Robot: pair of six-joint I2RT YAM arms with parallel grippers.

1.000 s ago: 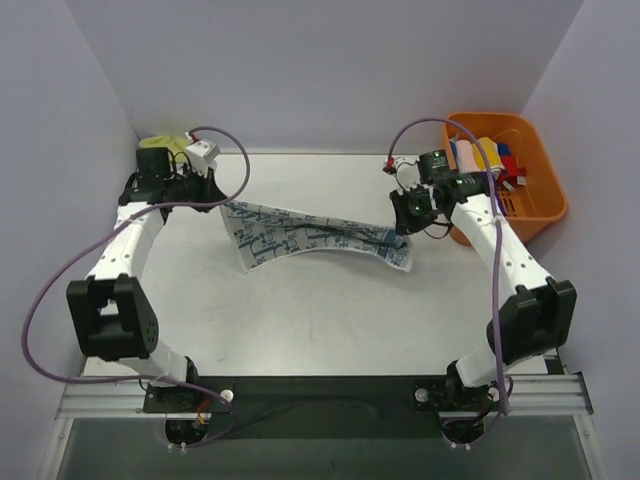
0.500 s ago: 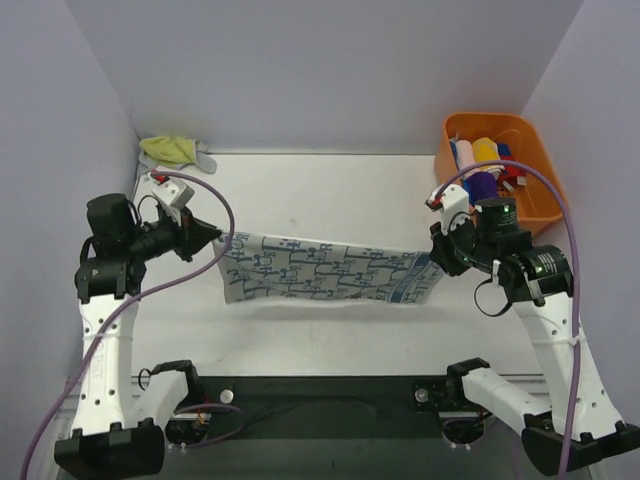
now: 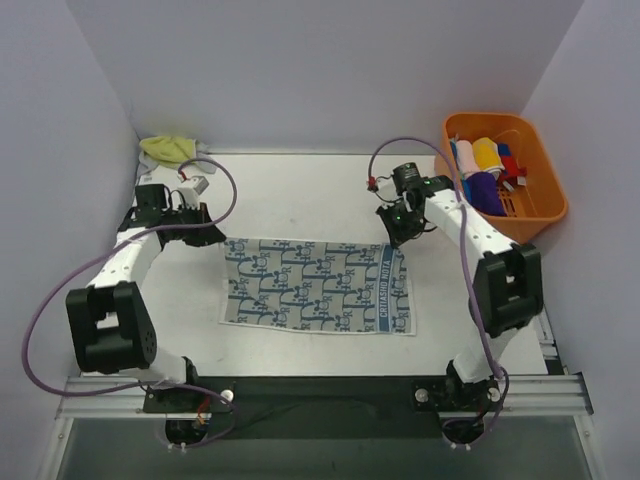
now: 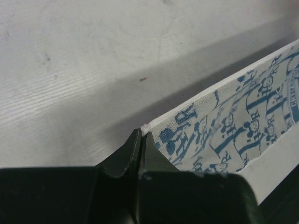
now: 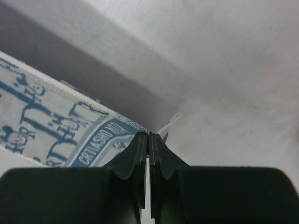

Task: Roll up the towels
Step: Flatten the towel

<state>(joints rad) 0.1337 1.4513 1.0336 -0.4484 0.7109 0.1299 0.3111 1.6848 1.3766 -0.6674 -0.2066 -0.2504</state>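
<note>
The blue-and-white patterned towel [image 3: 318, 286] is spread out with its far edge held up above the table, its printed band along the right side. My left gripper [image 3: 217, 238] is shut on its far left corner, and the left wrist view shows the white hem [image 4: 219, 123] pinched at the fingertips of that gripper [image 4: 142, 132]. At the far right corner my right gripper [image 3: 399, 237] is shut too; in its wrist view the gripper [image 5: 148, 135] pinches the towel [image 5: 56, 123] at the edge. The pale yellow-green towel [image 3: 170, 149] sits crumpled in the back left corner.
An orange basket [image 3: 540, 175] holding several coloured rolled cloths stands at the back right, just beyond the right arm. White walls close in the table on the left, the back and the right.
Half a second ago both arms held the blue-and-white towel stretched in the air. They have since come down, and the towel now is spread out, its far edge held up, with both far corners still pinched.
</note>
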